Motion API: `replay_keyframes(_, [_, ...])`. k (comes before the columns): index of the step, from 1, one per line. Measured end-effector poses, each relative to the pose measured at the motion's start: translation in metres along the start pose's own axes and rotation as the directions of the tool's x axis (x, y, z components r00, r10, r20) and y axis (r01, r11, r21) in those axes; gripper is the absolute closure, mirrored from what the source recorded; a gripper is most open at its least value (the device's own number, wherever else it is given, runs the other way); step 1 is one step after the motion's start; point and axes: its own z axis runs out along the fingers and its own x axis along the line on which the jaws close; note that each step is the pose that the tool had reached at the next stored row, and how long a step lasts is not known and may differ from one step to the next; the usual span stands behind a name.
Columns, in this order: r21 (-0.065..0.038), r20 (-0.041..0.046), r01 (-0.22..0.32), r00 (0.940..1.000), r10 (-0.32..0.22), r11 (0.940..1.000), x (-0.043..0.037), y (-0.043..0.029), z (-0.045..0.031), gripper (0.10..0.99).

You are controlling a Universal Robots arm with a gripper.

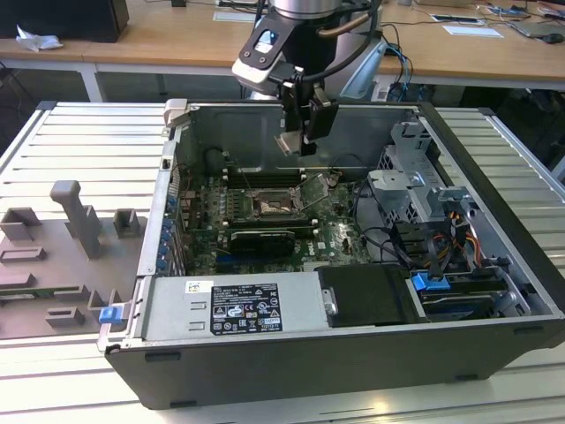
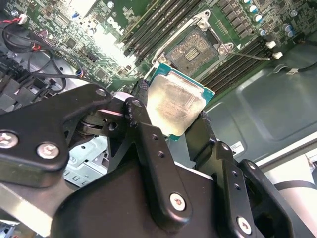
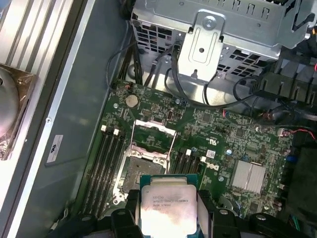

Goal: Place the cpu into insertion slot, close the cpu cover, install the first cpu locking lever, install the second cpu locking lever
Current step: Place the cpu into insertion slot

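While the arm hangs over the open computer case point(image 1: 265, 353), I see the gripper point(image 1: 300, 134) clamped on the cpu point(image 1: 289, 141). Its 2 fingers point(image 2: 143, 129) are closed only as far as the chip's opposite edges, and the dull metal top faces both wrist views. The cpu is held in the air above the motherboard point(image 3: 223, 144), not touching the insertion slot point(image 3: 140, 171), which lies bare beneath. The cpu cover point(image 3: 155, 129) stands swung up off the slot along its hinged edge. Long black memory slots point(image 3: 106, 158) run just beside the socket.
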Motion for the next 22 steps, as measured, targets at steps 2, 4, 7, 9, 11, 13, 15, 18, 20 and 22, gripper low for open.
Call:
replay_keyframes(2, [0.0, 0.0009, -0.01, 1.0, 0.01, 1.0, 0.0002, -0.0006, 0.0004, 0.545])
replay_keyframes(4, [0.0, 0.0013, -0.015, 0.9999, 0.015, 0.9999, 0.0002, -0.0008, 0.0006, 0.545])
replay_keyframes(7, [-0.001, 0.0025, -0.028, 0.9996, 0.028, 0.9996, 0.0003, -0.0012, 0.0011, 0.545])
replay_keyframes(9, [-0.001, 0.0029, -0.033, 0.9994, 0.033, 0.9994, 0.0003, -0.0013, 0.0013, 0.545])
replay_keyframes(11, [-0.001, 0.0035, -0.04, 0.9992, 0.04, 0.9992, 0.0004, -0.0015, 0.0015, 0.545])
replay_keyframes(13, [-0.001, 0.0041, -0.047, 0.9989, 0.047, 0.9989, 0.0004, -0.0016, 0.0018, 0.545])
replay_keyframes(15, [-0.001, 0.0046, -0.053, 0.9986, 0.053, 0.9986, 0.0004, -0.0016, 0.0021, 0.545])
replay_keyframes(18, [-0.001, 0.0057, -0.066, 0.9978, 0.066, 0.9978, 0.0004, -0.0018, 0.0027, 0.545])
replay_keyframes(20, [-0.002, 0.0064, -0.074, 0.9972, 0.074, 0.9972, 0.0004, -0.0018, 0.003, 0.545])
replay_keyframes(22, [-0.002, 0.0073, -0.085, 0.9963, 0.085, 0.9964, 0.0004, -0.0019, 0.0035, 0.545])
